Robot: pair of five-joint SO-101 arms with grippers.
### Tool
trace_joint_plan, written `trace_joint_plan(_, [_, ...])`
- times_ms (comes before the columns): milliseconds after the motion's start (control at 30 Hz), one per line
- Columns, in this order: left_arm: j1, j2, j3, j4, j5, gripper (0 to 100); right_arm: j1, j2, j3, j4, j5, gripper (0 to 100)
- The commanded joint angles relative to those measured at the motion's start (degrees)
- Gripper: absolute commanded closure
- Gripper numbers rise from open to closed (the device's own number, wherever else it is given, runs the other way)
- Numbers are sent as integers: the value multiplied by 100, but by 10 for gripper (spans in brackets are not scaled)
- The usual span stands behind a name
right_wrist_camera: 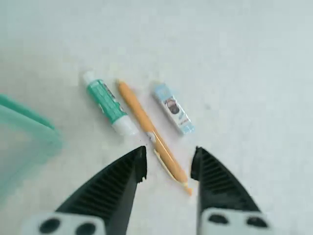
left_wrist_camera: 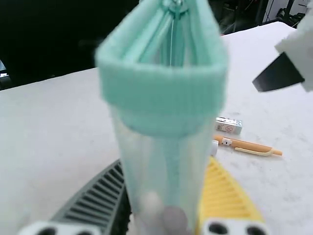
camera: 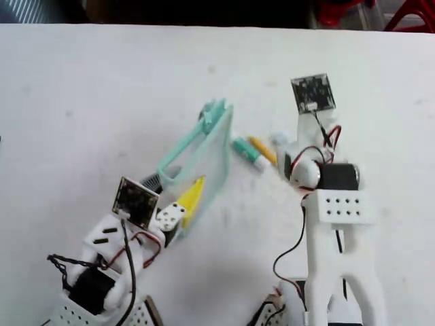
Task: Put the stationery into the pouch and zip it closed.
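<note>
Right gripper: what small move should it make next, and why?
Probably lower and close on the orange pen. The right gripper hangs open above one end of it, and the pen lies on the table between the green glue stick and the blue eraser. The left gripper holds the pouch nearby.

Counting one mint-green zip pouch (camera: pixel 207 146). Lying just beside that pouch, three pieces of stationery: one green glue stick (right_wrist_camera: pixel 108 102), one orange pen (right_wrist_camera: pixel 151 129), one pale blue eraser (right_wrist_camera: pixel 172 108). Working at the pouch, two grippers: one left gripper (camera: pixel 178 185) at its near end, one right gripper (right_wrist_camera: pixel 168 164) on its stationery side. Bearing everything, one white table (camera: pixel 81 102).
</note>
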Motion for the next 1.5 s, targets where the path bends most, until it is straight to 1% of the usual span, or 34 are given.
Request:
trace_joint_plan(0, [84, 40, -35, -141, -35, 823, 163, -163, 677, -690, -325, 979])
trace_joint_plan(100, [84, 40, -35, -141, -35, 823, 154, -268, 1020, -989, -290, 917])
trace_joint_plan(200, [84, 40, -35, -141, -35, 823, 163, -233, 1143, -1112, -114, 896])
trace_joint_plan(400, [66, 40, -35, -149, -35, 823, 163, -233, 1143, -945, -141, 894])
trace_joint_plan(767, [84, 40, -35, -149, -35, 823, 154, -189, 1284, -1103, -132, 893])
trace_joint_plan(867, [84, 40, -35, -141, -35, 823, 154, 312, 1160, -1323, -132, 893])
trace_joint_plan(1000, [84, 40, -35, -141, -35, 823, 198, 1666, 536, -1437, -123, 893])
trace_joint_plan(1133, [92, 40, -35, -132, -35, 823, 479, 2686, -105, -1473, -132, 893])
trace_joint_plan(1233, [92, 40, -35, -132, -35, 823, 593, 3046, -352, -1481, -132, 893])
trace_joint_plan(1367, [92, 40, -35, -132, -35, 823, 488, 3310, -387, -1552, -123, 896])
trace_joint_plan(1467, [92, 40, -35, -132, -35, 823, 470, 3495, -378, -1727, 185, 896])
